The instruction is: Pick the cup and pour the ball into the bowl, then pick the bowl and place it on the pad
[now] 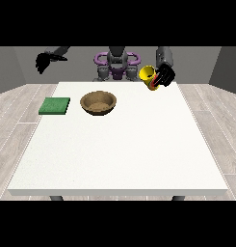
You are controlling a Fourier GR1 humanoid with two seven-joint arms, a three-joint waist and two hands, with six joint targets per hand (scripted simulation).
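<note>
A yellow cup [148,75] with red marks on its side is held above the table's far right part, tilted with its mouth turned toward the view's left. The hand at the view's right [165,75] has its fingers curled round the cup. No ball shows in or near the cup. A brown wooden bowl [98,102] stands upright on the table, left of the cup and lower in the view. A green square pad [55,106] lies flat near the table's left edge, beside the bowl. The hand at the view's left [43,62] hangs raised off the table's far left corner, holding nothing.
The large white table [119,149] stretches toward the camera in front of the bowl and pad. The robot's torso [116,63] stands behind the far edge, between the two arms.
</note>
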